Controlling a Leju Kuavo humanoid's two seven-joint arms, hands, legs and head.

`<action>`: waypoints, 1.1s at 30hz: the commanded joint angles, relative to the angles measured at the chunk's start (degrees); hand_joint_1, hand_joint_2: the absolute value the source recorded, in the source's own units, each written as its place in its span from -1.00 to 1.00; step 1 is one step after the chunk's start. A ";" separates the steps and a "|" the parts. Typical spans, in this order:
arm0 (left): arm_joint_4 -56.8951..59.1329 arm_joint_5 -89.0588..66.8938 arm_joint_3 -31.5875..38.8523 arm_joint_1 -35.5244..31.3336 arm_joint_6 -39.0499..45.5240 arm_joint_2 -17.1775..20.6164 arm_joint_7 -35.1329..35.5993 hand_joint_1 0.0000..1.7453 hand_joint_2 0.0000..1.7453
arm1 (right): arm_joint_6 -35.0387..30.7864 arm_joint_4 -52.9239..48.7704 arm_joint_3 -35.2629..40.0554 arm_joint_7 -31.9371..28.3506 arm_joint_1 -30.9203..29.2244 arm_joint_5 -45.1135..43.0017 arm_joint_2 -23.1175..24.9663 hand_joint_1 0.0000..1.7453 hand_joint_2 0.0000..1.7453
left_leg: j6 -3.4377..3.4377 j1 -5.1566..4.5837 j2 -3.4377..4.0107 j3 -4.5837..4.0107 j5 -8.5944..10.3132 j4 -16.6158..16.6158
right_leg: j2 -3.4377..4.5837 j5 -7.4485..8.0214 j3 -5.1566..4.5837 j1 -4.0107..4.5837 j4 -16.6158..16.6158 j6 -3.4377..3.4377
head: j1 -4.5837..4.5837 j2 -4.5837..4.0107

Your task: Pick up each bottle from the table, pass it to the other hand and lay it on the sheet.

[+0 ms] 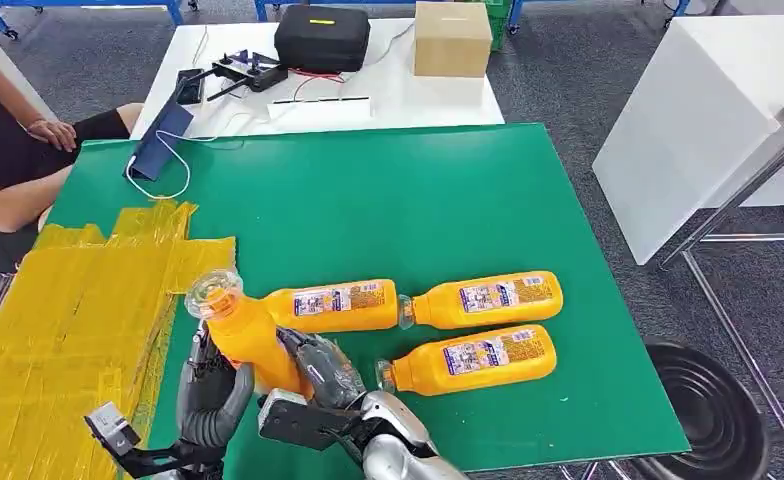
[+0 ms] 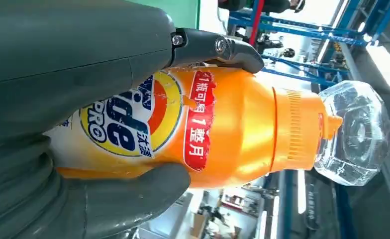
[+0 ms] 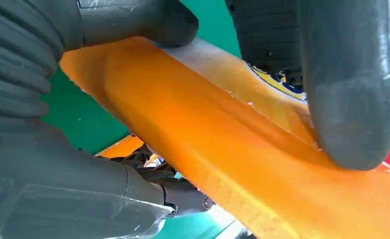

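An orange bottle [image 1: 245, 338] with a clear cap [image 1: 213, 292] stands tilted above the front left of the green table [image 1: 388, 200], between both my hands. My left hand [image 1: 211, 388] grips its upper body from the left, and my right hand [image 1: 320, 376] grips it from the right. The left wrist view has the left hand [image 2: 58, 74] wrapped around the labelled bottle [image 2: 233, 124]. In the right wrist view my right hand [image 3: 34, 99] closes around the orange body [image 3: 208, 139]. Three more bottles lie on the table: [image 1: 333, 305], [image 1: 488, 298], [image 1: 473, 358]. The yellow sheet [image 1: 58, 330] lies to the left.
A person [image 1: 8, 130] sits at the table's far left corner. Behind stands a white table [image 1: 428, 95] with a black case [image 1: 321, 37], a cardboard box [image 1: 452, 38] and a tablet [image 1: 160, 140]. Another white table [image 1: 708, 120] and a black round bin [image 1: 713, 405] are on the right.
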 commanded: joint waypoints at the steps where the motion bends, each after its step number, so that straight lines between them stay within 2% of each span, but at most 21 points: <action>1: 4.81 -2.24 -5.89 -4.99 0.19 0.61 1.15 -1.00 1.00 | 1.87 4.38 6.62 -0.38 -0.65 1.03 1.05 1.00 1.00 | -0.09 0.08 -0.21 0.06 -0.02 0.01 | -0.16 -0.06 0.13 0.07 -0.01 -0.04 | 0.00 0.00; 2: 4.87 -2.33 -5.88 -5.05 0.30 0.62 1.24 -1.00 -1.00 | 1.87 4.42 6.63 -0.38 -0.66 1.02 1.05 1.00 1.00 | -0.12 0.10 -0.23 0.08 -0.04 0.04 | -0.17 -0.08 0.16 0.09 -0.01 -0.06 | 0.00 0.00; 9: 0.94 2.53 -2.36 -3.95 -0.36 -2.04 -1.62 -1.00 -1.00 | 1.11 3.86 6.15 -0.80 0.03 0.82 0.61 1.00 1.00 | -0.08 0.08 -0.20 0.05 -0.04 0.04 | -0.16 -0.07 0.12 0.07 0.00 -0.03 | 0.00 0.02; 17: 0.31 3.45 -1.66 -3.60 -0.33 -2.47 -2.26 -1.00 -1.00 | 0.62 3.28 5.81 -1.10 0.45 0.60 0.45 1.00 1.00 | -0.05 0.04 -0.11 0.01 -0.01 0.01 | -0.09 -0.03 0.05 0.03 -0.01 -0.02 | 0.00 0.02; 27: -6.93 14.39 4.56 0.97 -3.51 -6.11 -4.49 -1.00 -1.00 | -2.91 -14.44 -0.88 -5.65 9.77 -2.84 -4.25 1.00 1.00 | -0.07 0.08 -0.15 0.07 -0.11 0.04 | -0.08 -0.11 0.15 0.07 -0.01 -0.02 | 0.02 0.00; 28: -7.64 15.47 5.31 1.41 -3.42 -6.47 -4.40 -1.00 1.00 | -3.52 -16.29 -1.74 -6.15 10.91 -3.06 -4.54 1.00 1.00 | -0.06 0.08 -0.12 0.06 -0.09 0.01 | -0.07 -0.08 0.14 0.07 -0.04 -0.02 | 0.00 0.00; 31: -9.17 17.84 7.16 2.54 -3.70 -7.33 -3.87 -1.00 1.00 | -4.45 -21.59 -3.82 -6.85 13.82 -3.19 -5.55 1.00 1.00 | -0.08 0.09 -0.22 0.08 -0.12 0.04 | -0.16 -0.13 0.19 0.08 -0.02 -0.03 | 0.00 0.00; 32: -9.33 18.27 7.54 2.68 -3.96 -7.49 -3.88 -0.64 1.00 | -4.53 -22.43 -4.06 -6.73 14.19 -3.06 -5.81 1.00 1.00 | -0.03 0.01 -0.15 -0.01 -0.04 -0.01 | -0.11 -0.06 0.06 0.01 -0.03 -0.01 | 0.02 0.00; 33: -9.44 18.30 7.64 2.74 -4.23 -7.50 -3.88 1.00 1.00 | -4.52 -22.99 -4.34 -6.81 14.48 -3.30 -5.98 1.00 1.00 | -0.07 0.06 -0.19 0.07 -0.11 0.02 | -0.13 -0.12 0.15 0.05 -0.02 -0.03 | 0.00 0.00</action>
